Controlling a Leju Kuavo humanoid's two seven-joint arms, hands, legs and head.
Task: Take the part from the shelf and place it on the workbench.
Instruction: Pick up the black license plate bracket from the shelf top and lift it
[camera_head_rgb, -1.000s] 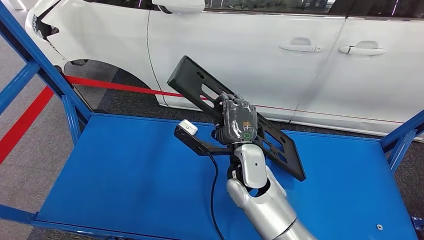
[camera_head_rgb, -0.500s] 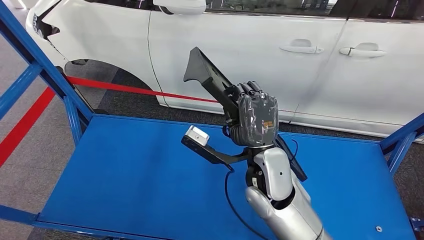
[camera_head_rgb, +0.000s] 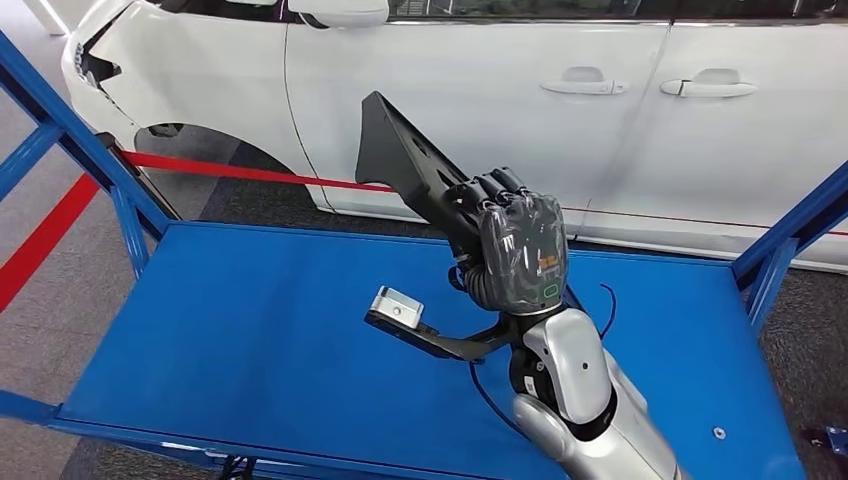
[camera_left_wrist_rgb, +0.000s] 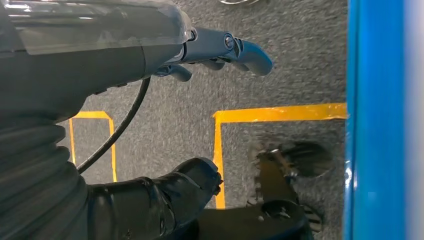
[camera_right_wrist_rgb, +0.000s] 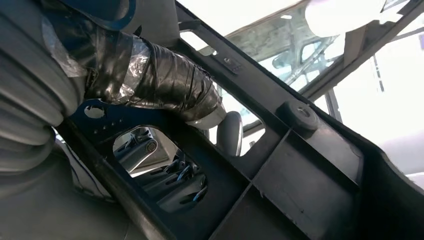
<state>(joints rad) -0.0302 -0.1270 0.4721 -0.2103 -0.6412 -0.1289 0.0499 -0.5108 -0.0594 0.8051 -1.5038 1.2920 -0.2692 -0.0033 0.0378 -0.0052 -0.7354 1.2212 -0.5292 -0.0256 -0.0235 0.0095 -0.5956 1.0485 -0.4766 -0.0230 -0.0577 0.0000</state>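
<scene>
My right hand grips a long flat black plastic part with slots and holes, holding it tilted up above the blue shelf. The part's far end points up and away toward the white car. In the right wrist view my thumb, wrapped in black tape, presses across the ribbed black part, and my other fingers show through one of its slots. My left hand hangs low over grey carpet, thumb and fingers apart, holding nothing.
A white car stands just beyond the shelf. Blue frame posts rise at the left and right back corners. A red strap runs in front of the car. Yellow floor lines and a blue beam lie near my left hand.
My right hand turned the part from nearly flat-on to edge-on and raised its far end, while moving slightly to the right. The camera shifted a little too.
</scene>
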